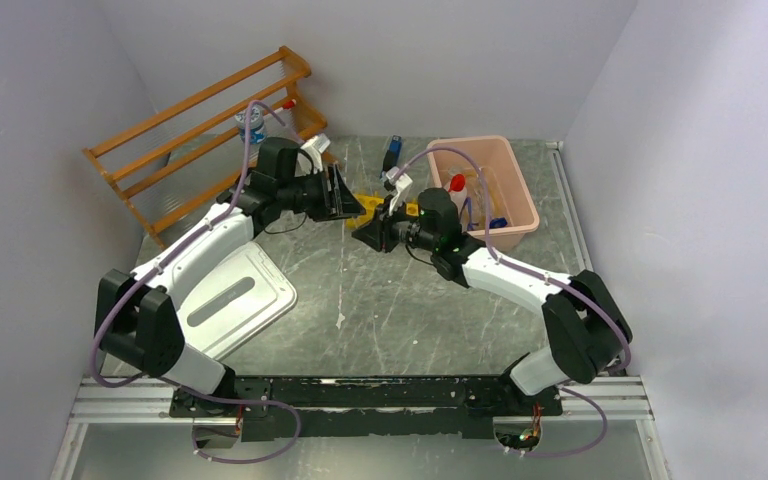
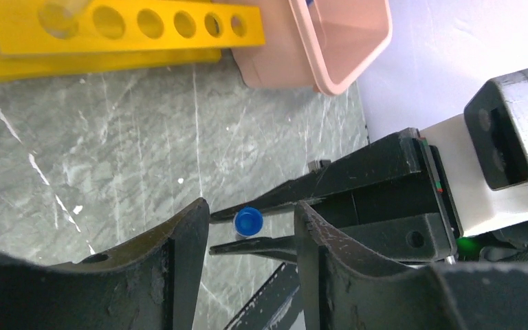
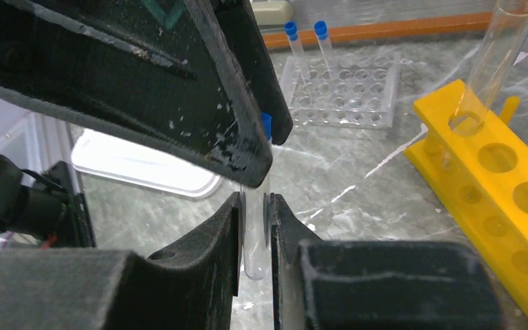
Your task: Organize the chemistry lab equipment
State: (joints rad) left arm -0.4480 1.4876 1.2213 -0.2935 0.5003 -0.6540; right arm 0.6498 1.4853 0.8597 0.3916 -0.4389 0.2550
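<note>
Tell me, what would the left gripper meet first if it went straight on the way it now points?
Probably the blue-capped tube: its cap sits between the open fingers of the left gripper, held by the right gripper. That gripper's fingers come right behind; depth is unclear.

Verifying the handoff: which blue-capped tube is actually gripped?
The tube pinched in the right gripper. The other two tubes stand upright in the clear rack, untouched.

Overhead view looks down; both wrist views close, sharing yellow rack (image 2: 110, 51)
</note>
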